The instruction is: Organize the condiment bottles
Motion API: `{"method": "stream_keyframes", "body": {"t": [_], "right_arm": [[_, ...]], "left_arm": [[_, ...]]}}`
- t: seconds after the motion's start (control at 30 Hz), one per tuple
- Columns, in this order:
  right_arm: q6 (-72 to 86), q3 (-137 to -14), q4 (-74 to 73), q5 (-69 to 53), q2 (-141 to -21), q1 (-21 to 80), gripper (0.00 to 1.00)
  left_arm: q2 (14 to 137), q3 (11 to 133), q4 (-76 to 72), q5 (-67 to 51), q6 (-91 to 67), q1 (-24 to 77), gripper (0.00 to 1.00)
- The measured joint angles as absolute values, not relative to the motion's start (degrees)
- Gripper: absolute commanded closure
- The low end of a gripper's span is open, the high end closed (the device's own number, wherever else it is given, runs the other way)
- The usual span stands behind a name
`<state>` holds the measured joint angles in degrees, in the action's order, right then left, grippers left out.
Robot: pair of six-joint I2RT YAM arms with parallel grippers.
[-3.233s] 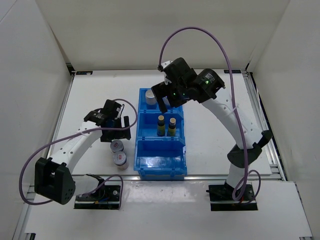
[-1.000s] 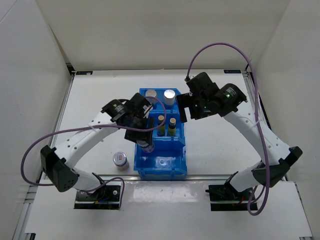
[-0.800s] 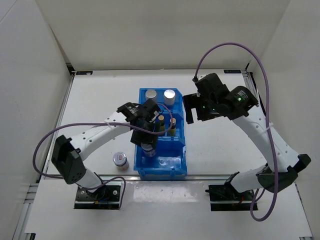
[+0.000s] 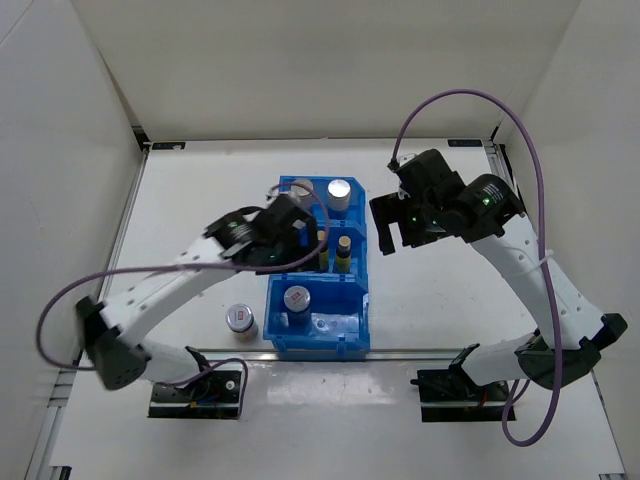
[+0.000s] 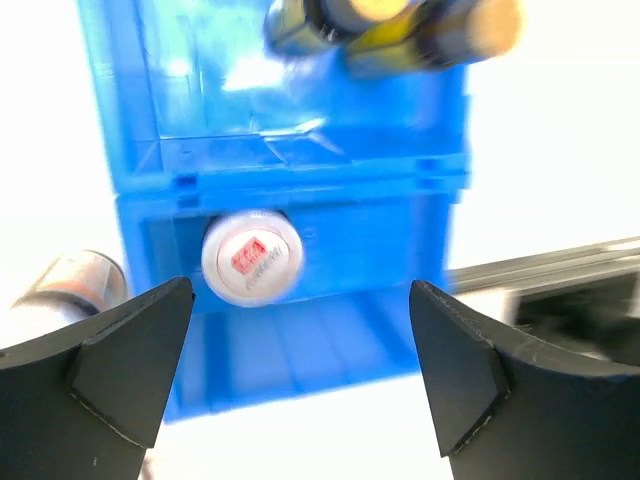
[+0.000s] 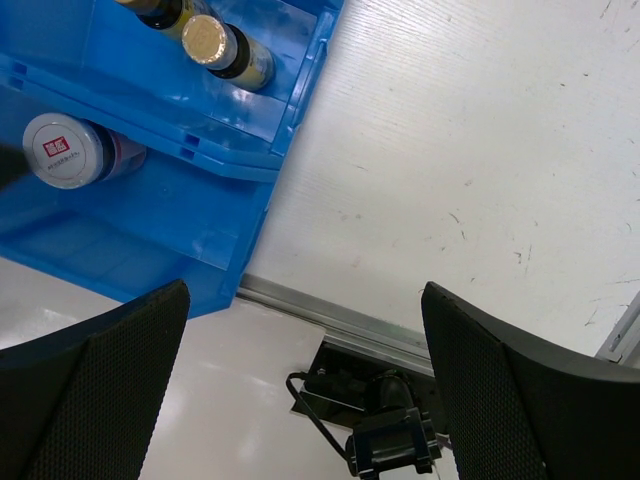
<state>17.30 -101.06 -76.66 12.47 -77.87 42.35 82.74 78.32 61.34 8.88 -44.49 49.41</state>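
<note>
The blue bin (image 4: 366, 262) holds most of the condiment bottles. Two silver caps (image 4: 339, 190) show in its far compartment, the left one partly hidden by my left arm. Two slim yellow bottles (image 4: 344, 246) (image 6: 215, 45) stand in the middle compartment. One squat silver-topped bottle with a red mark (image 4: 297, 298) (image 5: 250, 257) (image 6: 65, 150) stands in the near compartment. A second squat bottle (image 4: 239, 318) (image 5: 70, 285) stands on the table left of the bin. My left gripper (image 4: 297, 240) (image 5: 300, 370) hovers open above the bin, empty. My right gripper (image 4: 392, 232) (image 6: 305, 380) is open and empty, right of the bin.
The table's metal front rail (image 6: 330, 315) runs close behind the bin's near wall. The right arm's base mount (image 6: 385, 420) and its cable sit beyond it. White walls enclose the table on three sides.
My left gripper opened and let go of the squat bottle, which now stands in the near compartment, then drew up and back. The right arm moved off to the right, away from over the bin.
</note>
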Motion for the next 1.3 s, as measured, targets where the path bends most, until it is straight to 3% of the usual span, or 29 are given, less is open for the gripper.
{"method": "stream_keyframes", "body": {"t": [0.17,0.3,0.5,0.6,0.93,1.3], "right_arm": [[17.2,-101.1,-76.7,12.2,-77.8,42.3,0.00],[16.2,-101.0,-76.7,11.7,-77.6,42.3,0.00],[14.6,-99.2,-76.8,10.0,-76.4,42.3,0.00],[14.4,-98.3,-77.0,8.5,-76.3,42.3,0.00],[14.4,-98.0,-77.1,6.4,-76.3,42.3,0.00],[14.4,-98.0,-77.1,5.6,-76.2,42.3,0.00]], "left_arm": [[62.7,76.6,63.2,14.9,-54.2,50.1,0.00],[49.8,67.1,68.5,15.4,-63.6,48.4,0.00],[44.7,47.2,74.7,12.7,-77.5,47.4,0.00],[41.6,43.2,77.0,12.4,-82.3,47.4,0.00],[50.7,43.9,77.3,13.3,-85.1,46.9,0.00],[54.5,45.6,72.9,14.4,-81.6,38.6,0.00]]}}
